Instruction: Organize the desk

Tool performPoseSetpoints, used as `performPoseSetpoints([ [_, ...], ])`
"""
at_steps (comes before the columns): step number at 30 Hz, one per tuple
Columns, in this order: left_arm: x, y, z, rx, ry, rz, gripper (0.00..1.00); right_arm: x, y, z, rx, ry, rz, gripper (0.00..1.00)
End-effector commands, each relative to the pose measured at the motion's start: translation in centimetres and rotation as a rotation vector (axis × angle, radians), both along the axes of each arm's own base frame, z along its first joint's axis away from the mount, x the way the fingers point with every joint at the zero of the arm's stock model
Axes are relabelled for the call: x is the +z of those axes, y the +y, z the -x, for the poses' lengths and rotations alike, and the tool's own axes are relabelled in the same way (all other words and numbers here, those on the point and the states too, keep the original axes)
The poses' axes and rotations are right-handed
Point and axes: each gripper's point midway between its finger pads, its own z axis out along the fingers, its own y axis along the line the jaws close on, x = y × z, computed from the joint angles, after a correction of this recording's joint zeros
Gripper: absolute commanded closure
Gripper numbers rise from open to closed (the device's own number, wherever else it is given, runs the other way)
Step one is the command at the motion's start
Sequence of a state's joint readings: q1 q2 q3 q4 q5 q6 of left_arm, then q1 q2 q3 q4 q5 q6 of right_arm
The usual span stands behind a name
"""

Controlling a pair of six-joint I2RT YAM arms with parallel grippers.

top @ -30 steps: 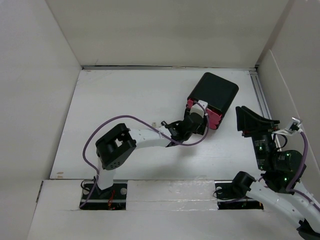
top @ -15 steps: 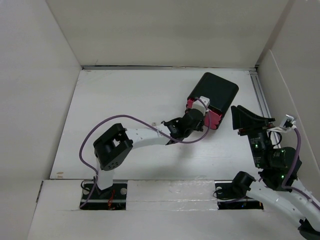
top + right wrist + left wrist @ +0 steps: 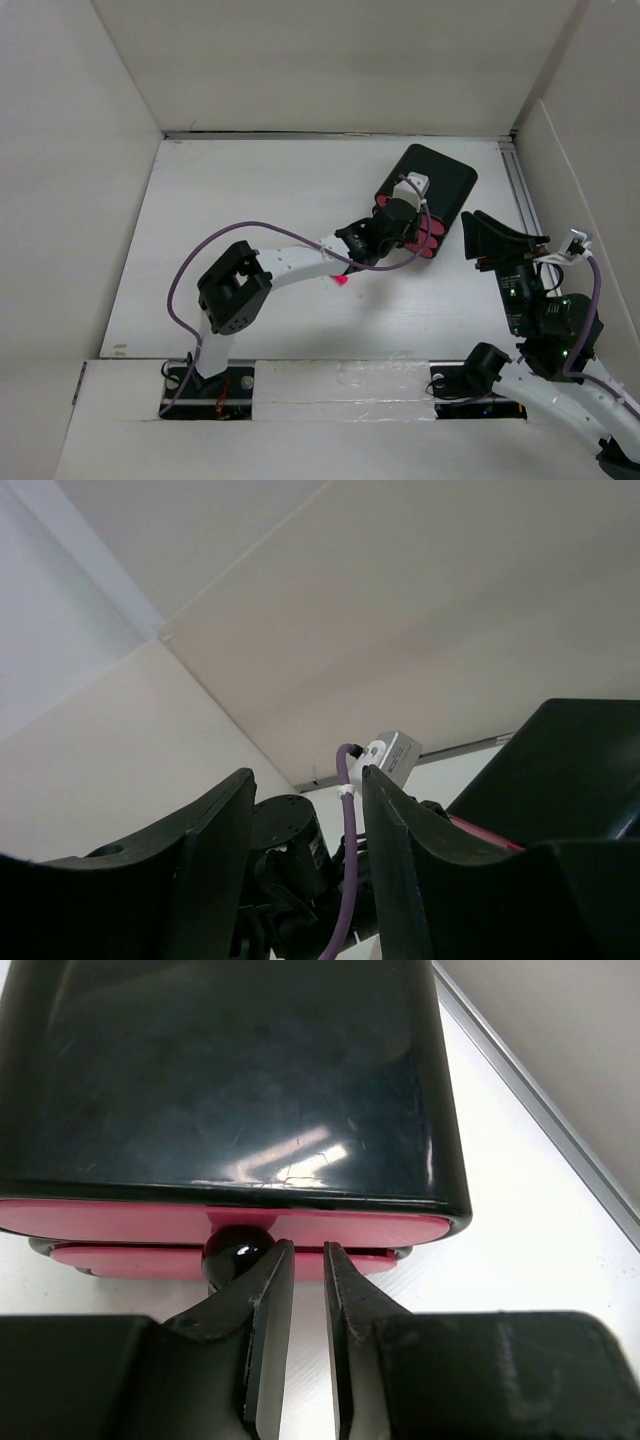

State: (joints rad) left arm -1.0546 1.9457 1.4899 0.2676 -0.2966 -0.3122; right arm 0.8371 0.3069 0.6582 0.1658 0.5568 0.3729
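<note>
Top external: desk (image 3: 230,230) fills the walled bay. Black cabinet (image 3: 440,180) sits on it, far right. Left gripper (image 3: 402,212) at the cabinet's pink front. Right gripper (image 3: 478,240) raised just right of it, touching nothing.

Left wrist: left gripper (image 3: 307,1260) fingers nearly together, nothing between; black knob (image 3: 238,1251) just outside the left finger.

Right wrist: right gripper (image 3: 307,790) spread, empty.
</note>
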Motion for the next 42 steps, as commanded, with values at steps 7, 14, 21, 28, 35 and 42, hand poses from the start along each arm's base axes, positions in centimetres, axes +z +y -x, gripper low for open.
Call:
performPoseSetpoints([
  [7, 5.2, 1.3, 1.3, -0.066, -0.058, 0.073, 0.69, 1.1, 0.1, 0.1, 0.006, -0.034, -0.009, 0.47],
  [14, 7.6, 1.4, 3.3, -0.096, -0.130, 0.074, 0.45, 1.1, 0.6, -0.1, 0.014, -0.033, 0.005, 0.47],
  [21, 3.1, 3.6, 3.6, -0.058, -0.116, 0.029, 0.55, 1.0, 1.0, -0.3, 0.022, -0.034, 0.011, 0.48],
  [28, -2.2, 4.0, 2.0, -0.055, -0.079, -0.020, 0.50, 0.8, 1.4, -0.4, 0.031, -0.034, 0.023, 0.75],
  [35, -3.8, 2.4, 0.1, -0.049, -0.109, -0.053, 0.48, 0.7, 1.4, -0.5, 0.027, -0.036, 0.023, 0.54],
  [42, -5.4, 1.7, -1.4, -0.043, -0.087, -0.079, 0.48, 0.4, 1.9, -0.8, 0.030, -0.029, 0.041, 0.49],
])
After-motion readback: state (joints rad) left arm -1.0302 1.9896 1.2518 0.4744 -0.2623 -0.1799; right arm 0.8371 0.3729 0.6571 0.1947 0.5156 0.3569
